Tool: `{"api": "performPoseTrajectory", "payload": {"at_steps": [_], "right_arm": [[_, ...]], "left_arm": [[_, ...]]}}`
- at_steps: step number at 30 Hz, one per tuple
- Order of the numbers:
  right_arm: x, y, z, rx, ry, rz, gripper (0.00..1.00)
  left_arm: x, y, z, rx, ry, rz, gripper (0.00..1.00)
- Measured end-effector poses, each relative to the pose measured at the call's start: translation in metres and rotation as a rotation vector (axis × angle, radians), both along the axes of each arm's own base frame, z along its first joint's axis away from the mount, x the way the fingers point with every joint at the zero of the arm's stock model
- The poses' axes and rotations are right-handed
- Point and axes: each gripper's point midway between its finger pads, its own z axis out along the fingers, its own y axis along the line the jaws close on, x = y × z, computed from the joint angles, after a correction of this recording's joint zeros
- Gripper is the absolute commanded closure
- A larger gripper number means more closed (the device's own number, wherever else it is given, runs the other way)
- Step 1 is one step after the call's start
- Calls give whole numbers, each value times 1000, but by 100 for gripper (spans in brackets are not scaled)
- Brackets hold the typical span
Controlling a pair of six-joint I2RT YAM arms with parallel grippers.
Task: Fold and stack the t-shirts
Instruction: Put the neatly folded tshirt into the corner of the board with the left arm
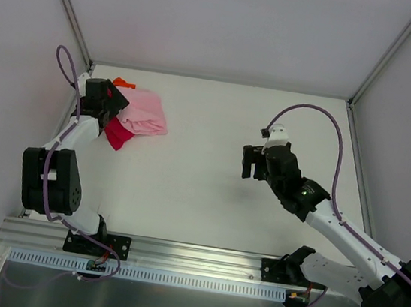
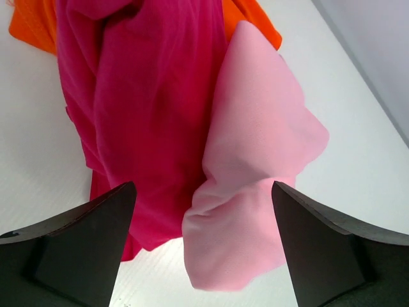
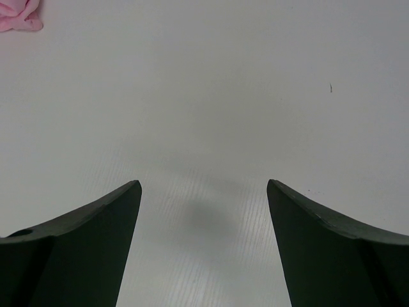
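Our left gripper (image 2: 204, 192), jaws spread, hovering over the heaped pink, magenta and orange t-shirts (image 2: 166, 128); right gripper (image 3: 204, 185) spread too, well apart.

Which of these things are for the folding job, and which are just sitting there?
For the job:
light pink t-shirt
magenta t-shirt
orange t-shirt

Just there:
white table
metal rail holding the arm bases
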Motion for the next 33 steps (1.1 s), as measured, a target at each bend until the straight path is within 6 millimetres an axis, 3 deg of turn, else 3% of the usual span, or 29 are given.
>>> {"api": "performPoseTrajectory", "payload": {"at_steps": [5,10,15,18,20,22,29,33], "right_arm": [[0,0,0,1,-1,0,13],[1,2,1,5,-6,3,12],[7,7,-2,-9,-1,10,12],[10,10,-6,-28,7,15,12],[12,11,-8,-38,7,19,12],[15,13,-8,-38,-2,19,12],[23,18,-11,-28,-53,24,13],[27,19,-8,-34,-85,20,13]], "left_arm": [[-7,-2,28,5,-91,-5,12],[-22,-18,79,24,-264,-59,12],[-48,-79,141,65,-461,-235,12],[-79,-117,154,78,-533,-347,13],[-101,-136,148,73,-560,-419,14],[-121,-151,129,65,-565,-488,15],[-177,-206,24,85,-458,-786,19],[-196,-231,-4,159,-435,-915,22]]}}
